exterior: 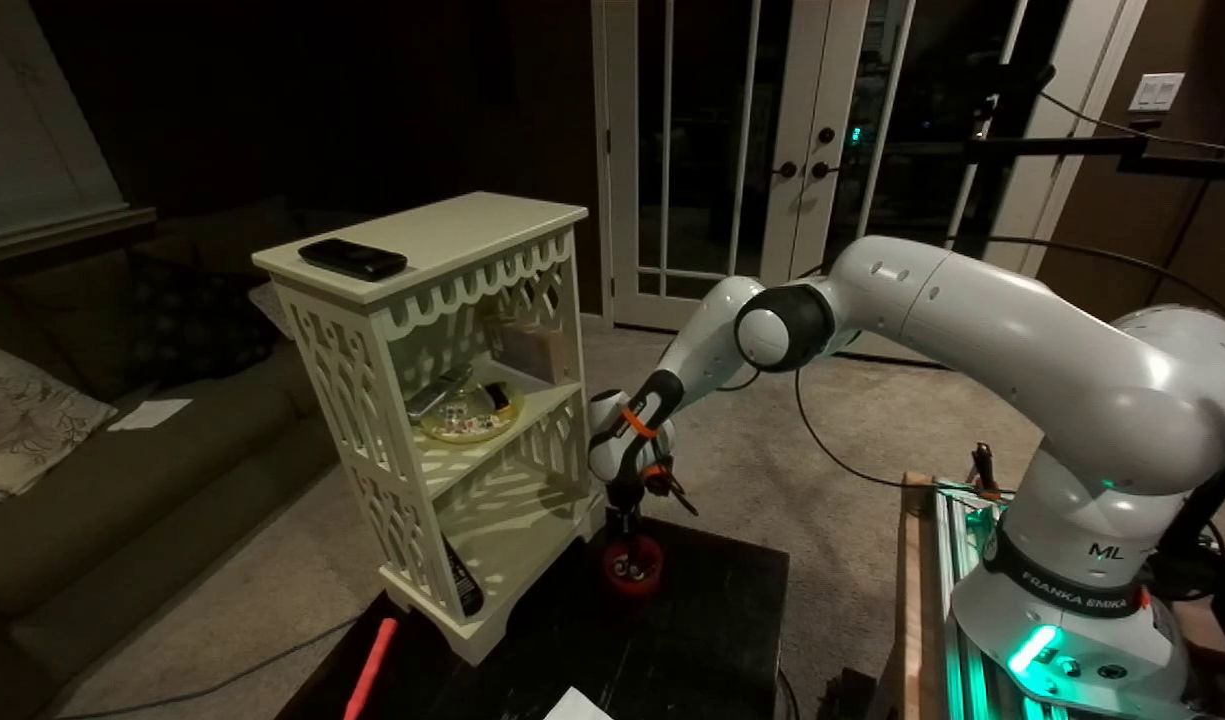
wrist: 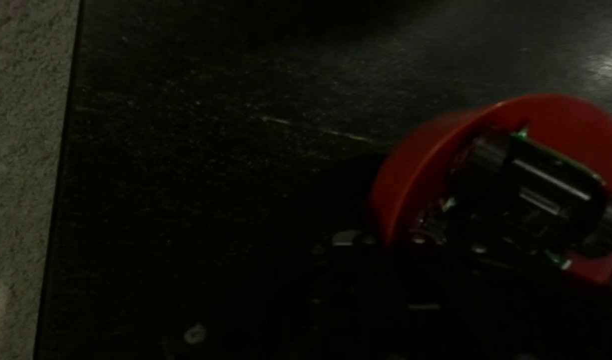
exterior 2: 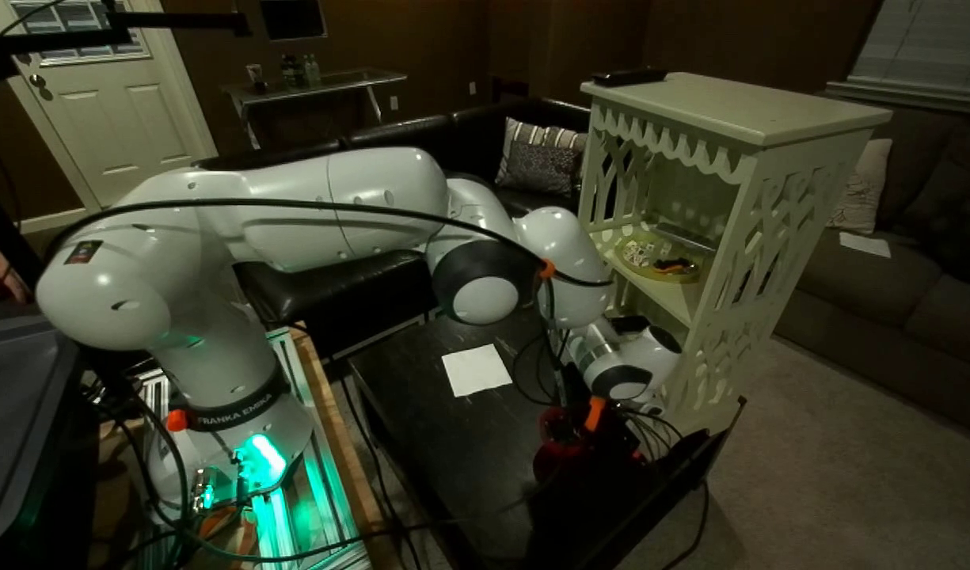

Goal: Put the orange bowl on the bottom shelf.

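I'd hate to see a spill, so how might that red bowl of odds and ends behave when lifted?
The red bowl is probably stiff: its rim holds a clean curve. It may feel heavy for its size, since dark, glinting contents fill much of it. Lifted by one edge, it could tip, and its smooth inner wall might let them slide.

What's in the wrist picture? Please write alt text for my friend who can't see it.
A red-orange bowl with dark objects inside is at the right, against a black tabletop. In deep shadow at the bottom, the gripper is at its rim; whether it grips is unclear. Carpet runs down the left edge.
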`<state>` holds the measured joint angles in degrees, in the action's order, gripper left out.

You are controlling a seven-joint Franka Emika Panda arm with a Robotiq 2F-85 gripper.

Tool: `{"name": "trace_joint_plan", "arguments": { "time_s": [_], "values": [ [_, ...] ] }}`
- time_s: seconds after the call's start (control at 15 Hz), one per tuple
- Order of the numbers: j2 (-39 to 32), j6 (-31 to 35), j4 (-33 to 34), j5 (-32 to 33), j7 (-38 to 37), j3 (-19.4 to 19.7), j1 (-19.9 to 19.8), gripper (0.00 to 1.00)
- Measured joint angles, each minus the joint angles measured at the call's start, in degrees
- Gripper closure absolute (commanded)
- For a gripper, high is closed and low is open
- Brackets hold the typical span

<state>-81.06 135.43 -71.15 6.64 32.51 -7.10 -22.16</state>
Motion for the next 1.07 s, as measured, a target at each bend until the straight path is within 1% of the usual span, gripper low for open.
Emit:
{"name": "trace_joint_plan", "arguments": {
  "time_s": [0.27, 0.4, 0.47, 0.53, 0.67, 0.8, 0.87, 1.07],
  "values": [
    [3.2, -10.8, -0.1, -4.2, -2.3, -2.6, -1.0, 0.99],
    [4.5, -13.1, -1.0, -6.8, -2.2, -4.6, -2.4, 0.99],
    [4.8, -13.4, -1.5, -8.0, -1.8, -5.9, -3.4, 0.96],
    [5.0, -13.5, -1.6, -8.4, -1.6, -6.1, -3.8, 0.96],
    [4.9, -13.4, -1.5, -8.5, -1.5, -5.1, -3.2, 0.96],
    [4.9, -13.4, -1.5, -8.5, -1.5, -4.8, -2.8, 0.96],
    [4.9, -13.4, -1.5, -8.5, -1.5, -4.8, -2.7, 0.99],
    [4.9, -12.4, -1.5, -9.2, -1.5, -4.4, -2.5, 0.99]
  ]
}}
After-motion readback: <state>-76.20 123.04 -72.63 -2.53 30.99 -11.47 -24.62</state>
